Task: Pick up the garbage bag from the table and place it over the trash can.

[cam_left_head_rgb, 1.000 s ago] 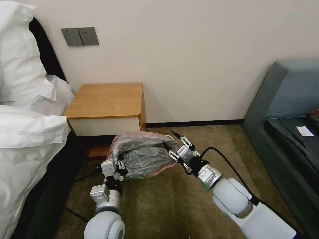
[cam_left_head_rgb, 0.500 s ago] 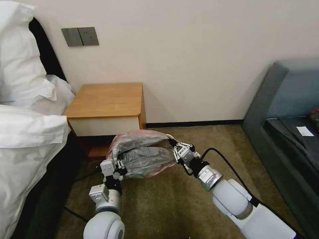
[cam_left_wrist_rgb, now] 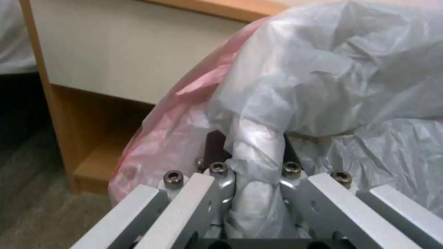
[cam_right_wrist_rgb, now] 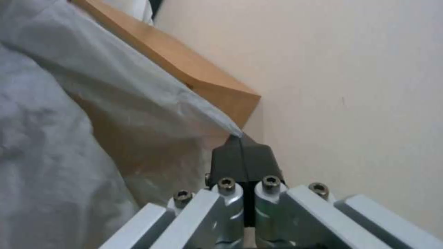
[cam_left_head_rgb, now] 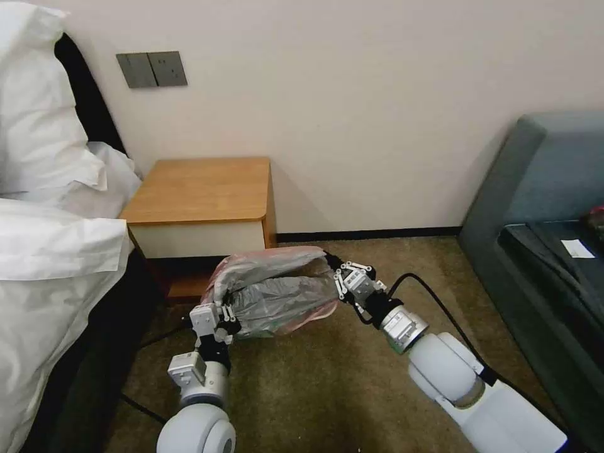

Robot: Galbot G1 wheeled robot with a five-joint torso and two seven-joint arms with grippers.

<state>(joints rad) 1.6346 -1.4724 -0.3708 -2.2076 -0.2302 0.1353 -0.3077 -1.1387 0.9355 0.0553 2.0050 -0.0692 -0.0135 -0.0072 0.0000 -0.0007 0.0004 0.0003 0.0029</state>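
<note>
White bedding (cam_left_head_rgb: 44,207) fills the robot's left side, and a grey-blue sofa (cam_left_head_rgb: 541,207) stands at its right against the pale wall. Between them the wooden nightstand (cam_left_head_rgb: 201,189) sits with its orange-brown tabletop bare, cream drawer front facing the robot. Just in front of its lower shelf, above the carpet (cam_left_head_rgb: 327,377), the garbage bag (cam_left_head_rgb: 277,286) is stretched open between the two arms (grey crinkled film with a pinkish edge along the top and bottom). The left pincer (cam_left_head_rgb: 225,313) is clenched on a bunched fold of the bag at its near-left corner, the plastic wedged between the fingers (cam_left_wrist_rgb: 217,152). The right pincer (cam_left_head_rgb: 333,264) is clamped on the bag's thin edge at the far-right corner, its dark fingertips (cam_right_wrist_rgb: 242,157) pressed together.
</note>
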